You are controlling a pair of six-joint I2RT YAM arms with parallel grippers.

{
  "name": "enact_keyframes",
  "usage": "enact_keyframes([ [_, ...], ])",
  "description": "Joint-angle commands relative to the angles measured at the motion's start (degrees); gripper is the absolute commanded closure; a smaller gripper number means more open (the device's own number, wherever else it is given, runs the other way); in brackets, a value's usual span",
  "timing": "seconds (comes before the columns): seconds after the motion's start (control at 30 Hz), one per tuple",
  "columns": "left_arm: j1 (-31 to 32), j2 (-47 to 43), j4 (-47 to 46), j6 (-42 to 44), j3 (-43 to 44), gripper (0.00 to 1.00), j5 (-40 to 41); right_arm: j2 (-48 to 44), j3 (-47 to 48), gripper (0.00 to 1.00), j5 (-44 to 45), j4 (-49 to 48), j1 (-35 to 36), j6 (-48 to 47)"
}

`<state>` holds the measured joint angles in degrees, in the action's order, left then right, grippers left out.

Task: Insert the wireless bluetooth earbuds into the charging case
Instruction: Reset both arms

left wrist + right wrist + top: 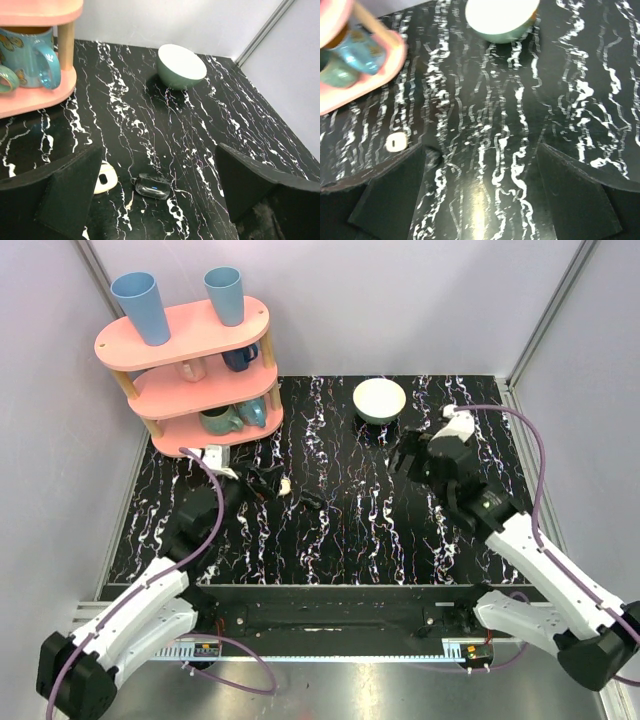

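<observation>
The cream charging case (285,486) with a dark centre lies on the black marble table left of centre. In the left wrist view the charging case (106,178) is half hidden behind my left finger (70,190). It also shows in the right wrist view (396,142). My left gripper (262,482) is open and empty, just short of the case, as the left wrist view (159,155) shows. My right gripper (405,455) is open and empty over the right half of the table (481,150). I cannot make out the earbuds against the white-veined marble.
A small black object (152,185) lies right of the case (315,502). A white bowl (380,400) stands at the back centre. A pink three-tier shelf (190,360) with blue cups and mugs stands at the back left.
</observation>
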<state>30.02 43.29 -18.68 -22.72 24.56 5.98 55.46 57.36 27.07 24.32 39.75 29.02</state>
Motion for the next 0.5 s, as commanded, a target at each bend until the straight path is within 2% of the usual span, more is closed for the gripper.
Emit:
enact_keyframes([
  [0.0, -0.75, -5.14, 4.33, 4.01, 3.92, 0.01, 0.16, 2.37, 0.73, 0.00, -15.16, 2.40, -13.33, -0.89],
  [0.2, -0.75, -3.04, 17.42, 2.60, 10.07, 0.01, 6.15, 3.07, -0.50, 0.00, -21.25, 2.14, -21.72, -1.51],
  [0.47, -0.75, -4.70, 20.34, -0.13, 10.86, 0.01, 7.91, 4.13, -4.80, 0.00, -23.38, -1.72, -29.98, -3.08],
])
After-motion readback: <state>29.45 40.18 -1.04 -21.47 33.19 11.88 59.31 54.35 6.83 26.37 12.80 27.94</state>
